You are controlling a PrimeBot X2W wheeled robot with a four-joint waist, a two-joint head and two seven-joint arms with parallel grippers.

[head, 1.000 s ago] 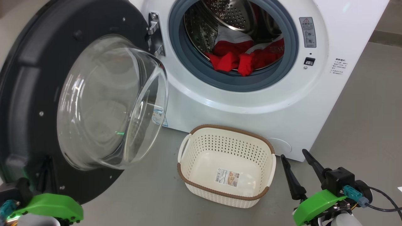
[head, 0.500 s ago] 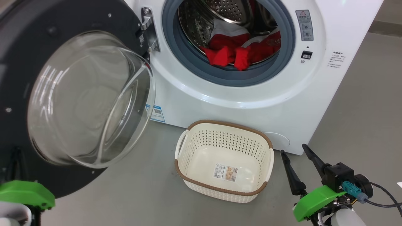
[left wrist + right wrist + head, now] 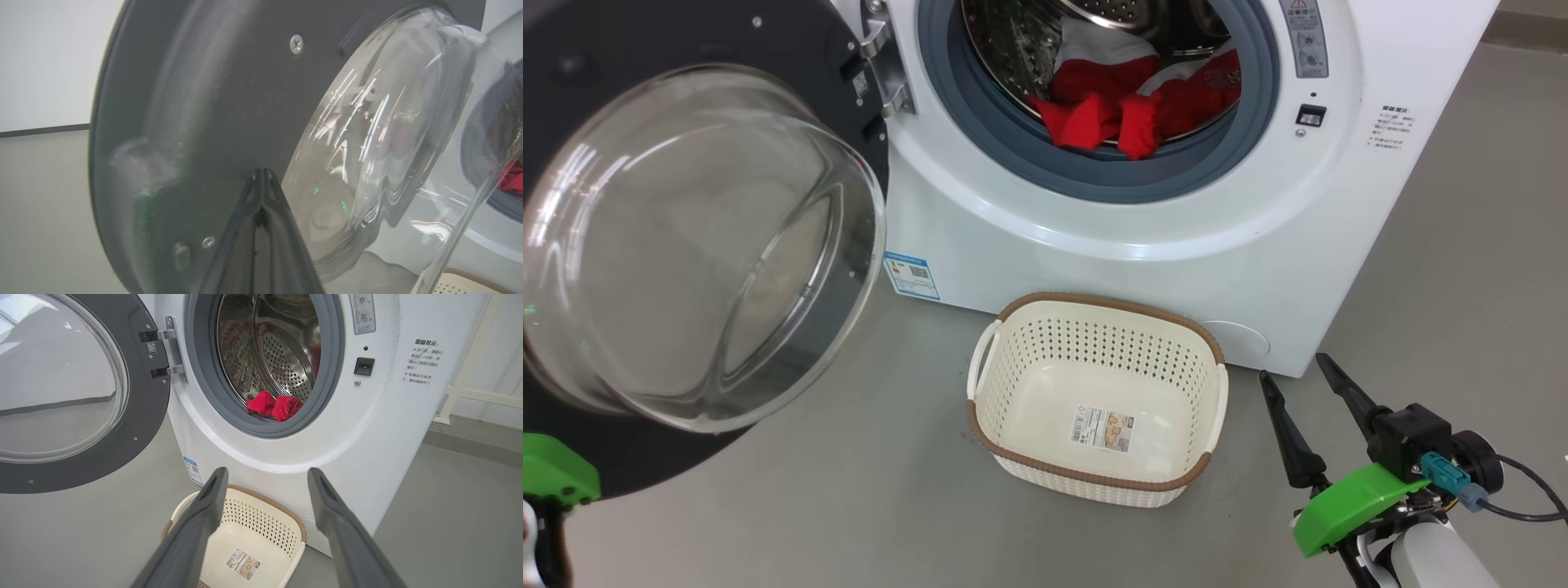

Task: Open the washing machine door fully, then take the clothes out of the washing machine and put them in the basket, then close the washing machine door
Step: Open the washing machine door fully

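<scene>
Left gripper (image 3: 262, 175) fingers together, tips seemingly against the washing machine door (image 3: 212, 102); right gripper (image 3: 266, 473) wide apart, empty.

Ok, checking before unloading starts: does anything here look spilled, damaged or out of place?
Nothing stands out much. The bright red fabric clothes sit at the steel drum's front edge, one fold lapping onto the grey rubber ring. The cream perforated plastic basket stands upright, undamaged, empty.
</scene>
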